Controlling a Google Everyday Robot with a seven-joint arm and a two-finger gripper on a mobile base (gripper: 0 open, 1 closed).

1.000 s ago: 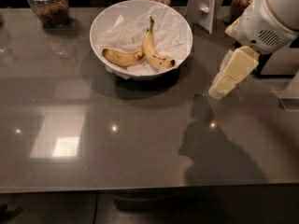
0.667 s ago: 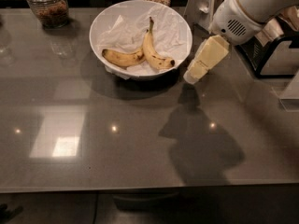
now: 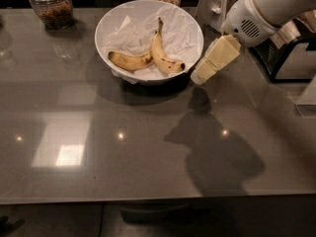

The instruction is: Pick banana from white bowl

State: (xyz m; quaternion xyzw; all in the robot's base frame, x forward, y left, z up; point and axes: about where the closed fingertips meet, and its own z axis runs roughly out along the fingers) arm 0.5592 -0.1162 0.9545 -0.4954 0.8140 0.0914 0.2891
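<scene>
Two bananas lay in white bowl (image 3: 109,19); target banana (image 3: 161,53), longer, black-tipped, on right. Gripper (image 3: 200,76) hovered just outside right rim; open or closed, we couldn't tell. We judged: clear rim, descend across banana's middle, avoid crumpled paper (image 3: 180,31).

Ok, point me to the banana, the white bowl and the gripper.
banana (image 3: 161,54): camera view, mid-body.
white bowl (image 3: 104,29): camera view, left wall.
gripper (image 3: 199,76): camera view, tip end, just right of the bowl.
</scene>
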